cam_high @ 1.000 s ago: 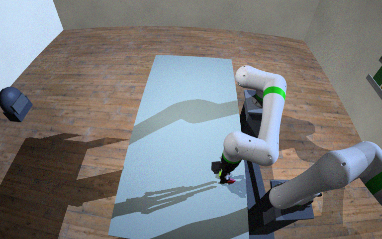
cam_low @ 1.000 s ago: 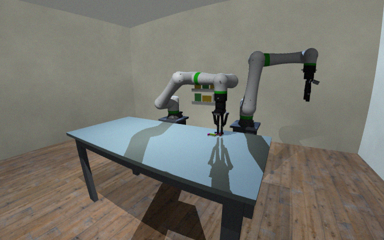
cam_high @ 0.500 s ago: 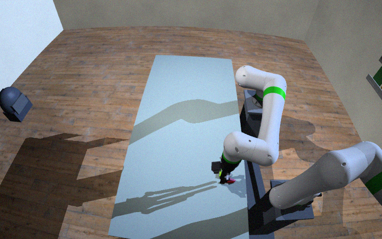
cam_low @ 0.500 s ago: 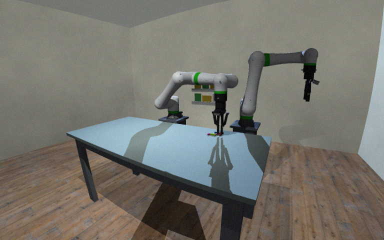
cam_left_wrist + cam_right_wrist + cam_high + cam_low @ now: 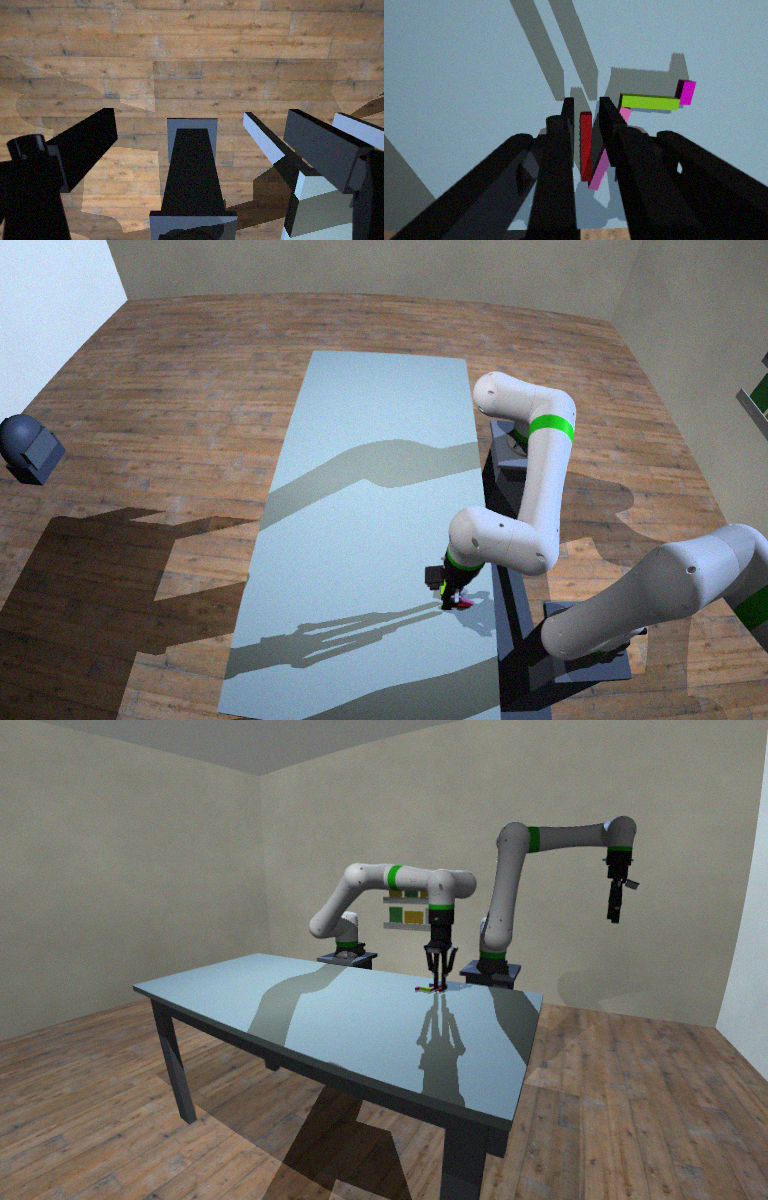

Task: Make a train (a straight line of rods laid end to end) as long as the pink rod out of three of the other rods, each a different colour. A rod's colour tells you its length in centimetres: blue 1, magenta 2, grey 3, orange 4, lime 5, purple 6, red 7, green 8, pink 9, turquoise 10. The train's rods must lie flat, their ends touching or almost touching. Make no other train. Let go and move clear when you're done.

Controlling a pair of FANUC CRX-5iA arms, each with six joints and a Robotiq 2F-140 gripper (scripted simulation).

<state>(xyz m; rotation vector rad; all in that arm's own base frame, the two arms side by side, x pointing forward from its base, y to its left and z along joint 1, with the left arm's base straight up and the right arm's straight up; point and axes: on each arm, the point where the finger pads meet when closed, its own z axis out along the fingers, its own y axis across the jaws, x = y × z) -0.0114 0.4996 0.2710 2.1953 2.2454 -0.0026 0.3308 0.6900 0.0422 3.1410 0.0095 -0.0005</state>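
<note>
Right gripper [image 5: 453, 606] [image 5: 440, 987] [image 5: 586, 107]: positioned low over the tabletop [image 5: 351, 556] [image 5: 351, 1020] [image 5: 484, 65], by the edge on the arms' side. Its fingers are parted narrowly and grip nothing. In the right wrist view, the red rod [image 5: 586, 147] lies lengthwise in the gap, with space visible on both sides.

The pink rod [image 5: 599, 170] lies aslant just to the right of the red one and is partly covered by a finger. Its near end is close to the near end of the red rod; its far end reaches toward the left end of the lime rod [image 5: 424, 988] [image 5: 650, 102]. The lime rod lies crosswise to the red. At its right end is the magenta rod [image 5: 417, 988] [image 5: 688, 92], set at an angle to it; contact between the two cannot be confirmed. These rods do not form one straight line.

Left gripper [image 5: 613, 918] [image 5: 202, 125]: raised well clear of the tabletop, above the wooden floor [image 5: 640, 1116] [image 5: 200, 40]. Its fingers are spread wide, holding nothing.

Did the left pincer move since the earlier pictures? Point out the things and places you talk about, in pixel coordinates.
No. Seen from outside, the left pincer [image 5: 614, 920] [image 5: 200, 124] hangs at the same spot against the back wall [image 5: 679, 946], not shifted any way.
</note>
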